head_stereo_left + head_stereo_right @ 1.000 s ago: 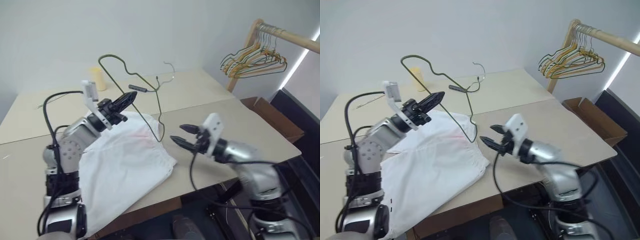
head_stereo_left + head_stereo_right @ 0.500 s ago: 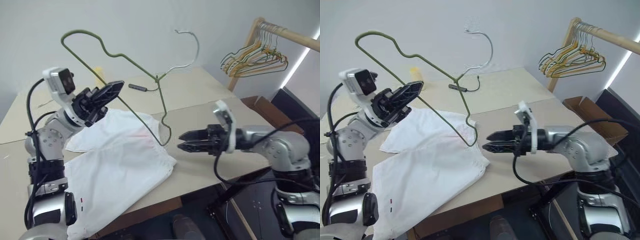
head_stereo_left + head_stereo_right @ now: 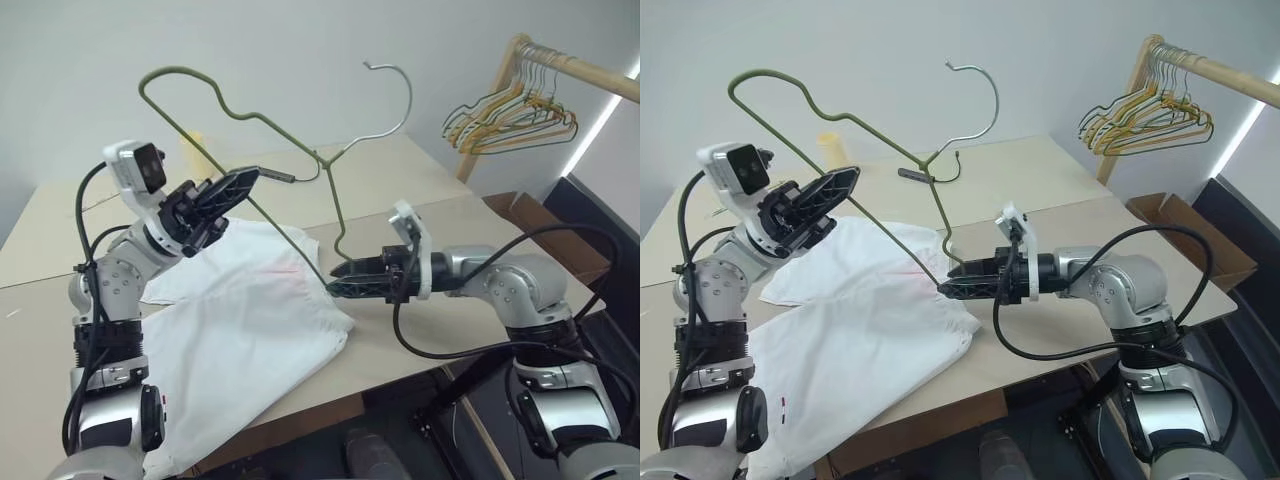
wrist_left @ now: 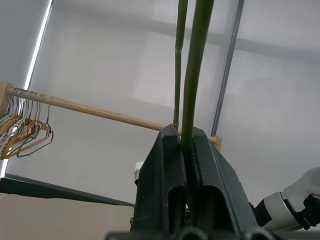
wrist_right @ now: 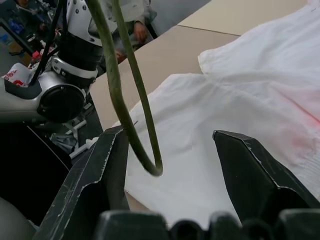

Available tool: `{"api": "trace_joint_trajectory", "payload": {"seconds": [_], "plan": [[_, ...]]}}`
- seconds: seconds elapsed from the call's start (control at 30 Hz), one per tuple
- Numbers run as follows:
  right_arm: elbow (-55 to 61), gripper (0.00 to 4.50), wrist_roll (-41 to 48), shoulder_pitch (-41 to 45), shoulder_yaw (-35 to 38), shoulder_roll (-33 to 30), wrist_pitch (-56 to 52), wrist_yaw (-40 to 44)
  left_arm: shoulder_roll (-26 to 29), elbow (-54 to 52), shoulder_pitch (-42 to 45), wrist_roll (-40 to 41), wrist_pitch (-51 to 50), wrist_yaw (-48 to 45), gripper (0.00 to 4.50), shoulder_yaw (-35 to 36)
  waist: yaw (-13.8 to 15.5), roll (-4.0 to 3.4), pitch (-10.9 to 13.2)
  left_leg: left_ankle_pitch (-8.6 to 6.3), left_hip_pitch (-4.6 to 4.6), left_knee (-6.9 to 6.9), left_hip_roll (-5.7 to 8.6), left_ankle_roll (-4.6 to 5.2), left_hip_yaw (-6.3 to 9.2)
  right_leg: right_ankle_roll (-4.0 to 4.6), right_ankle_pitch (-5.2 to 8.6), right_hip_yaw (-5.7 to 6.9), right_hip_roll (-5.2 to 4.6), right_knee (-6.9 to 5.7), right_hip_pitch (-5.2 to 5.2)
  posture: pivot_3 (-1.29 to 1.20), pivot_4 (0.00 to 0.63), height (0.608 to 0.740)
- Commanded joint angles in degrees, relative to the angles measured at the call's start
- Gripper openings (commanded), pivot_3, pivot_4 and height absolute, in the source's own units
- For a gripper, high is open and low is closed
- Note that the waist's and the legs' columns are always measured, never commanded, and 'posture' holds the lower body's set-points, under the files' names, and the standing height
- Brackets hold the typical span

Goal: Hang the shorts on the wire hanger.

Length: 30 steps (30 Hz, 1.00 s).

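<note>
Up above the surface [image 3: 480, 225], the wire hanger [image 3: 300, 150] is clenched by the left gripper [image 3: 222, 188] on its long bottom wire, likely lifted so cloth can slide on. Its low bent corner hangs between the spread jaws of the right gripper [image 3: 350, 281], not squeezed. Below, the shorts [image 3: 240, 330] lie flat, waiting.

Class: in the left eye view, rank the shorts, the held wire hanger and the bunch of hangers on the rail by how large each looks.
1. The shorts cover the most area.
2. The wire hanger spans nearly as wide but is bare outline, raised nearer the camera, so less sure.
3. The bunch of hangers, farther back, looks smallest.
</note>
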State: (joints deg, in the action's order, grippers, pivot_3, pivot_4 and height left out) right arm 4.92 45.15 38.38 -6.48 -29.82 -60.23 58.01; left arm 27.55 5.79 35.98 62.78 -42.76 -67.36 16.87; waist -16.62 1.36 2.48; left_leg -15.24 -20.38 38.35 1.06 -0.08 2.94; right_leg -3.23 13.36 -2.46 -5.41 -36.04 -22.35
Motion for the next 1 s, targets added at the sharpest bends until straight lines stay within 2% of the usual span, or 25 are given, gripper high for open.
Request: {"api": "trace_joint_trajectory", "payload": {"seconds": [0.03,0.13,0.37,0.43,0.53,0.67,0.77,0.9,1.0], "plan": [[0.49,3.18,-0.39,1.77,0.05,0.0,0.12,-0.04,0.09,-0.94,1.43,-0.4,0.54,0.07,0.0,0.28,0.0,0.0,0.0,0.0,0.0,0.0,0.0,0.0,0.0,0.0,0.0,0.0,0.0,0.0,0.0,-0.3,0.0,0.74],[0.88,2.59,-0.85,1.37,-0.53,-0.29,0.24,-0.14,-0.14,-0.93,1.3,-0.79,0.79,0.09,0.0,0.12,-0.02,0.0,0.0,0.0,0.0,0.0,0.01,0.0,0.0,0.0,0.0,0.0,-0.01,0.01,0.0,-0.31,0.0,0.74],[1.75,0.02,-1.81,0.29,-0.66,-0.16,0.55,-1.57,-0.66,-0.75,0.99,-1.69,1.45,0.4,0.0,0.44,-0.08,0.0,0.0,0.0,0.01,0.0,0.0,0.0,0.0,0.0,0.0,0.0,0.0,-0.01,0.0,-0.31,0.0,0.74],[2.18,0.02,-1.76,-0.06,-0.43,-0.03,0.68,-1.68,-0.92,-0.9,0.57,-2.93,2.66,0.22,0.0,0.18,-0.07,0.0,0.0,0.0,0.0,0.0,-0.01,0.0,0.0,-0.01,0.0,0.01,0.02,0.0,-0.01,-0.31,0.0,0.74],[2.7,0.0,-1.69,-0.59,0.11,0.25,1.22,-2.11,-1.17,-0.66,0.1,-5.13,3.43,1.51,0.79,-0.84,-0.05,0.0,0.0,0.0,0.0,0.0,0.02,0.0,0.0,0.0,0.0,0.0,-0.01,0.01,0.0,-0.31,0.0,0.74],[3.14,0.0,-0.07,-0.94,2.31,1.16,0.46,-3.78,0.05,-1.25,-2.54,-11.47,5.29,1.42,2.14,-4.94,-0.07,0.0,0.0,0.0,0.01,0.0,0.02,0.0,0.0,0.01,-0.01,-0.01,-0.01,0.0,0.0,-0.32,0.0,0.74],[3.15,0.0,1.77,-1.74,5.28,0.31,-1.92,-5.36,4.55,-1.93,-6.6,-21.94,7.95,1.95,3.13,-12.11,-0.27,-0.02,0.01,0.0,0.01,0.0,0.02,0.0,-0.01,0.03,-0.02,-0.03,0.0,-0.01,-0.01,-0.32,0.0,0.74],[5.24,0.0,5.44,-5.93,9.05,-5.41,-7.97,-4.63,10.22,-4.05,-11.94,-29.1,11.14,0.47,4.43,-16.23,0.01,-0.04,0.03,-0.01,0.0,-0.02,-0.01,0.01,0.01,0.03,-0.02,-0.01,0.04,0.01,-0.03,-0.32,0.0,0.74],[5.82,0.0,6.38,-9.67,10.36,-11.39,-11.46,-3.77,12.22,-5.2,-13.86,-32.0,12.76,2.63,4.47,-15.67,0.5,-0.04,0.03,-0.03,-0.12,-0.01,0.02,0.05,0.0,0.02,0.0,0.0,-0.02,0.05,-0.11,-0.31,0.0,0.74]]}}
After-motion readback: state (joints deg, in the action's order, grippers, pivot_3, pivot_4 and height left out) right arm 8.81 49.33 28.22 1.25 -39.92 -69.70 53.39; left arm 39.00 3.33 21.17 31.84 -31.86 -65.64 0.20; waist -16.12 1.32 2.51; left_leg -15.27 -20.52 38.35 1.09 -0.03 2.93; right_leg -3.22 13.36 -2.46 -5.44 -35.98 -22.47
